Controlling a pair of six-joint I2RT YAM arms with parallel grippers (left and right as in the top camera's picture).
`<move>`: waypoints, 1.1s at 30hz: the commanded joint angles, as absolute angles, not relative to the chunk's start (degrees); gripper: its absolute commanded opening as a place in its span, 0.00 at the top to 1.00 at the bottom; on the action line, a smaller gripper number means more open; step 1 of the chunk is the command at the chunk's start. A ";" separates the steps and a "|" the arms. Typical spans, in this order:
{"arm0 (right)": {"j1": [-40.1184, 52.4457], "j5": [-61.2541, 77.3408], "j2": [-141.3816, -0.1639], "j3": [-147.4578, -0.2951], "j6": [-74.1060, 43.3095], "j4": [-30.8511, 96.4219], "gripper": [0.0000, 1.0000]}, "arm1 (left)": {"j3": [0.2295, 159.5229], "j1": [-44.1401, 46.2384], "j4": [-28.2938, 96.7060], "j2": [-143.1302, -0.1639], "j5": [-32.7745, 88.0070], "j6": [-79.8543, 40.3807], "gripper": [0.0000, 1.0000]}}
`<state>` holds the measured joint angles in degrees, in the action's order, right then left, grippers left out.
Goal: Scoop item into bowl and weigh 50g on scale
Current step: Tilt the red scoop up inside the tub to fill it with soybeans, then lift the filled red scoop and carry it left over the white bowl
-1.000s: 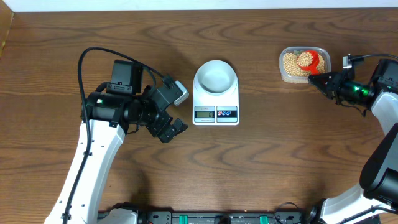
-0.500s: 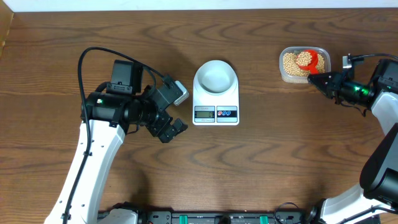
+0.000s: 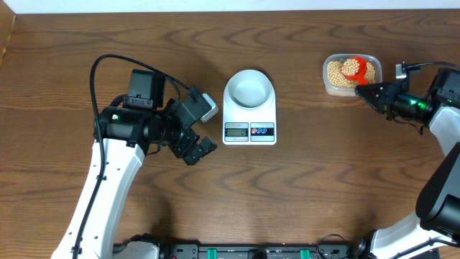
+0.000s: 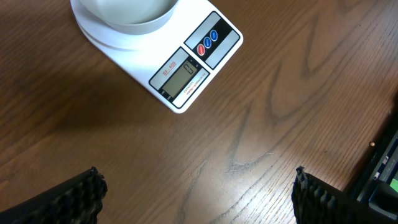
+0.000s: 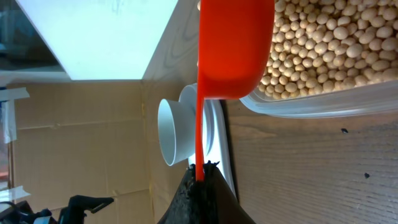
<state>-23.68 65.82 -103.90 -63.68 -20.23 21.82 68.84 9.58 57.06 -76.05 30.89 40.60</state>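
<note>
The beans (image 3: 336,75) (image 5: 323,37) fill a clear tub (image 3: 327,88) (image 5: 311,104) at the back right. A red scoop (image 3: 361,70) (image 5: 233,50) sits over the beans inside the tub, and some beans show in its cup from above. My right gripper (image 3: 369,91) (image 5: 200,169) is shut on the scoop's thin handle, just outside the tub's near wall. The empty bowl (image 3: 249,88) (image 4: 124,12) (image 5: 171,134) stands on the white scale (image 3: 249,131) (image 4: 186,74) at mid-table. My left gripper (image 3: 195,150) (image 4: 199,199) hovers open left of the scale, holding nothing.
The scale's display (image 4: 185,76) and its red and blue buttons (image 4: 208,42) face the table's front edge. Bare wood lies between the scale and the tub. The left arm's cable (image 3: 108,61) loops over the left side.
</note>
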 commanded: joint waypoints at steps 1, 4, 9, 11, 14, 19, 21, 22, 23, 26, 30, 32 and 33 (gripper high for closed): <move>-23.90 68.12 -104.49 -63.48 -20.80 21.39 0.99 | 69.60 9.32 57.39 -75.22 30.37 41.34 0.02; -23.90 68.14 -104.49 -63.48 -20.80 21.39 0.99 | 69.60 9.32 57.39 -75.22 30.35 41.34 0.02; -23.90 68.27 -104.49 -63.48 -20.99 21.41 0.99 | 69.60 9.32 57.39 -75.22 30.35 41.34 0.02; -23.90 68.60 -104.49 -63.48 -20.99 21.41 0.99 | 69.60 9.32 57.39 -75.22 30.35 41.34 0.02; -23.77 68.55 -104.49 -63.48 -20.99 21.37 0.99 | 69.63 9.32 57.39 -75.22 30.35 41.34 0.02; -22.81 68.58 -104.49 -63.48 -21.04 20.97 0.99 | 69.60 9.32 57.39 -75.22 30.35 41.34 0.02; -22.28 68.58 -104.49 -63.48 -21.21 20.86 0.99 | 69.60 9.32 57.39 -75.22 30.35 41.34 0.02; -22.02 68.55 -104.49 -63.48 -21.26 20.73 0.99 | 69.60 9.32 57.39 -75.22 30.35 41.34 0.02; -21.71 68.55 -104.49 -63.48 -21.54 20.53 0.99 | 69.60 9.32 57.41 -75.22 30.35 41.34 0.02; -21.19 68.58 -104.49 -63.48 -22.70 20.29 0.99 | 69.60 9.32 57.39 -75.22 30.35 41.34 0.02; -20.27 68.77 -104.49 -63.48 -22.70 20.27 0.99 | 69.60 9.32 57.39 -75.22 30.35 41.34 0.02; -19.75 68.90 -104.49 -63.48 -22.74 20.27 0.99 | 69.60 9.32 57.39 -75.22 30.35 41.34 0.02; -19.51 69.21 -104.49 -63.48 -22.76 20.25 0.99 | 69.60 9.32 57.41 -75.22 30.35 41.34 0.02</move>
